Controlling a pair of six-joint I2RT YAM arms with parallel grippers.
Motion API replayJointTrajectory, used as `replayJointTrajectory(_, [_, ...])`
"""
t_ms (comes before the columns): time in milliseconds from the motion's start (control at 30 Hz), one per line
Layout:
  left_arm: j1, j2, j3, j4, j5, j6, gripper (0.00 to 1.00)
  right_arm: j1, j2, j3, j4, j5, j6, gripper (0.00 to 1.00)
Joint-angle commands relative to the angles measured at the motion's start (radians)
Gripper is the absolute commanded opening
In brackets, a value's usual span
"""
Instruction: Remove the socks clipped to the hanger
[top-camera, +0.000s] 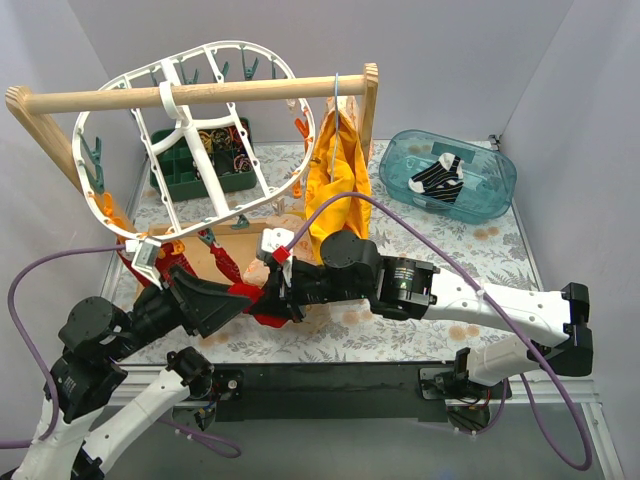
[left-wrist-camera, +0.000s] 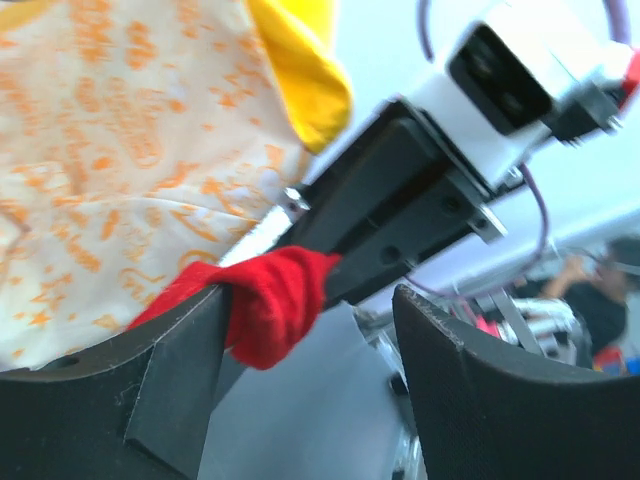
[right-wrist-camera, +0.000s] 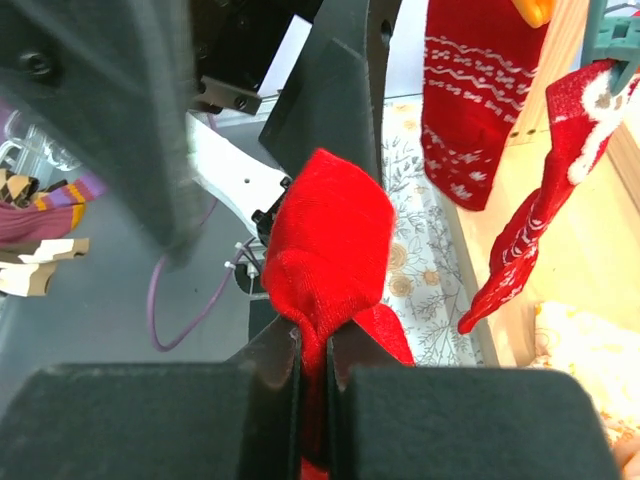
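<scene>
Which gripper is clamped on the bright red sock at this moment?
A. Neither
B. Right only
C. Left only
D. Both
B: in the right wrist view the right gripper pinches the red sock between closed fingers, while the left gripper stands open, the sock only lying against one finger.

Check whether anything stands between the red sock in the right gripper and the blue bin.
The left gripper stands open around the red sock, one finger touching it. Toward the blue bin, the yellow garment hangs with its lower end near the direct line and might get brushed. Nothing else visible blocks it.
</scene>
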Motion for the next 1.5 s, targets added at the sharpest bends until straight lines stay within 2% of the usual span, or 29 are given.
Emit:
replayJointTrajectory(0, [-0.003, 0.021, 0.060, -0.135, -0.180, 0.020, 0.64, 0.002, -0.054, 0.018, 0.015, 0.030, -0.038, 0.01])
replayJointTrajectory(167, [-0.003, 0.034, 0.060, -0.200, -0.229, 0.027, 0.64, 0.001, -0.075, 0.125, -0.004, 0.037, -0.103, 0.01])
replayJointTrajectory(267, [-0.003, 0.036, 0.048, -0.203, -0.231, 0.022, 0.63, 0.001, -0.069, 0.208, -0.027, 0.096, -0.170, 0.01])
replayJointTrajectory(367, [-0.003, 0.031, 0.046, -0.206, -0.235, 0.019, 0.63, 0.001, -0.065, 0.271, -0.053, 0.270, -0.239, 0.01])
replayJointTrajectory(400, [-0.003, 0.030, 0.048, -0.207, -0.235, 0.020, 0.63, 0.001, -0.065, 0.283, -0.056, 0.385, -0.254, 0.01])
replayJointTrajectory(467, [-0.003, 0.028, 0.051, -0.221, -0.242, 0.019, 0.63, 0.001, -0.066, 0.314, -0.053, 0.511, -0.300, 0.01])
replayJointTrajectory(500, [-0.003, 0.028, 0.050, -0.224, -0.243, 0.019, 0.63, 0.001, -0.071, 0.319, -0.047, 0.647, -0.322, 0.01])
replayJointTrajectory(567, [-0.003, 0.030, 0.039, -0.229, -0.245, 0.019, 0.63, 0.001, -0.080, 0.313, 0.007, 0.793, -0.375, 0.01])
replayJointTrajectory(600, [-0.003, 0.036, 0.036, -0.230, -0.243, 0.020, 0.63, -0.001, -0.088, 0.287, 0.038, 0.953, -0.449, 0.01])
replayJointTrajectory(700, [-0.003, 0.042, 0.020, -0.224, -0.231, 0.017, 0.63, -0.036, -0.127, 0.189, 0.223, 1.155, -0.573, 0.01])
replayJointTrajectory(733, [-0.003, 0.042, 0.016, -0.220, -0.228, 0.017, 0.63, -0.054, -0.143, 0.161, 0.267, 1.179, -0.621, 0.01])
replayJointTrajectory(833, [-0.003, 0.044, 0.010, -0.221, -0.226, 0.017, 0.63, -0.163, -0.227, 0.078, 0.343, 1.194, -0.576, 0.01])
replayJointTrajectory(1000, [-0.003, 0.045, 0.011, -0.235, -0.237, 0.025, 0.63, -0.392, -0.393, -0.068, 0.358, 1.153, -0.469, 0.01])
replayJointTrajectory(1100, [-0.003, 0.047, 0.007, -0.226, -0.234, 0.025, 0.63, -0.501, -0.421, -0.149, 0.358, 1.145, -0.454, 0.01])
replayJointTrajectory(1267, [-0.003, 0.056, -0.006, -0.212, -0.214, 0.025, 0.63, -0.697, -0.346, -0.250, 0.308, 1.099, -0.416, 0.01])
replayJointTrajectory(1400, [-0.003, 0.054, 0.000, -0.219, -0.217, 0.013, 0.63, -0.893, -0.226, -0.247, 0.170, 0.894, -0.169, 0.01])
replayJointTrajectory(1467, [-0.003, 0.053, 0.008, -0.226, -0.216, 0.008, 0.63, -0.953, -0.180, -0.244, 0.150, 0.816, -0.117, 0.01])
